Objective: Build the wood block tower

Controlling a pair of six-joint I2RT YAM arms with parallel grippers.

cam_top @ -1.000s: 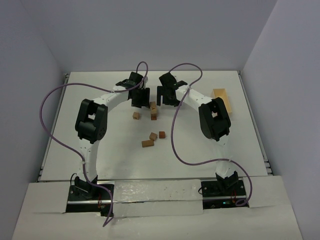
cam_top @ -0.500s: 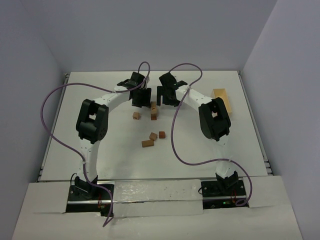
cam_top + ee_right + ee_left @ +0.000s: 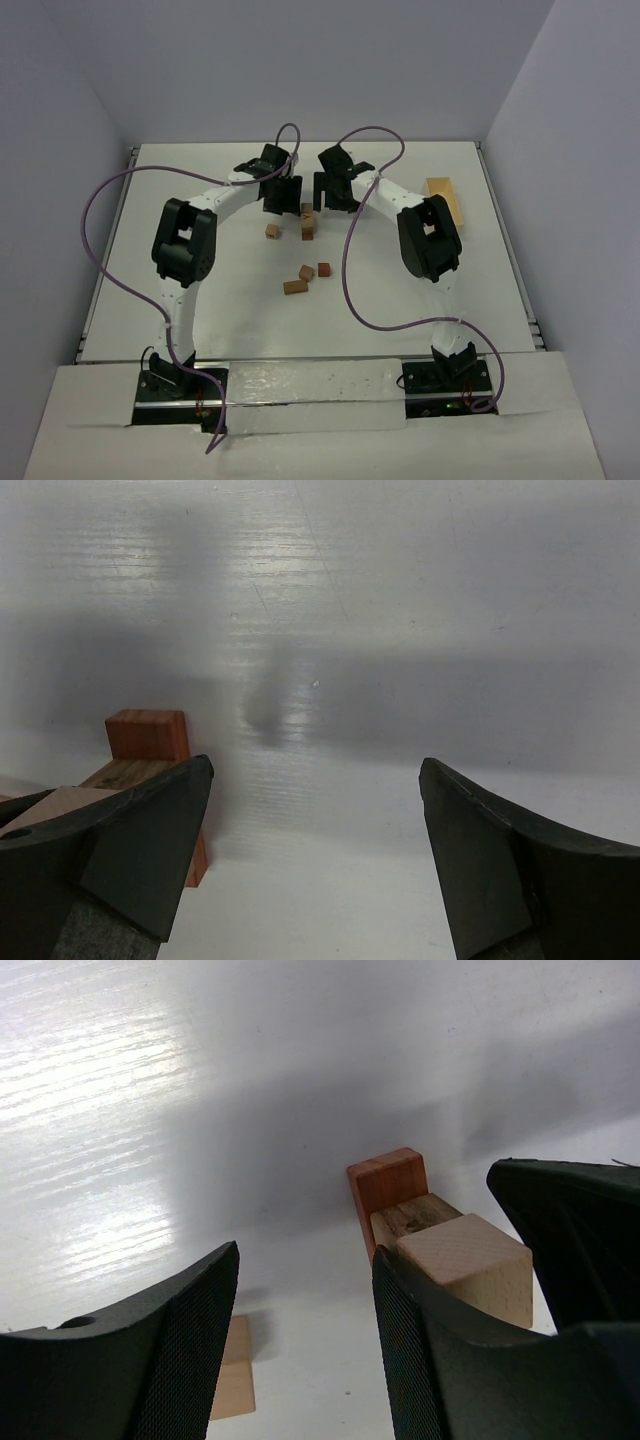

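The tower (image 3: 308, 222) is a short stack of wood blocks at the back middle of the table. In the left wrist view a pale cube (image 3: 470, 1260) tops the tower (image 3: 410, 1222), above a reddish block (image 3: 388, 1180). My left gripper (image 3: 283, 207) hangs just left of the stack. It is open (image 3: 305, 1255) with bare table between its fingers, and the stack lies outside its right finger (image 3: 440, 1360). My right gripper (image 3: 335, 205) hangs just right of the stack, wide open (image 3: 315, 768) and empty, with the reddish block (image 3: 147, 735) beyond its left finger (image 3: 150, 830).
A loose tan cube (image 3: 272, 231) lies left of the tower and shows beside my left finger (image 3: 232, 1370). Three more loose blocks (image 3: 307, 272) lie nearer the arms' bases. A pale wooden tray (image 3: 447, 200) sits at the right. Purple cables loop above both arms.
The left gripper has edged very slightly right, toward the tower. The blocks and the right arm have not moved.
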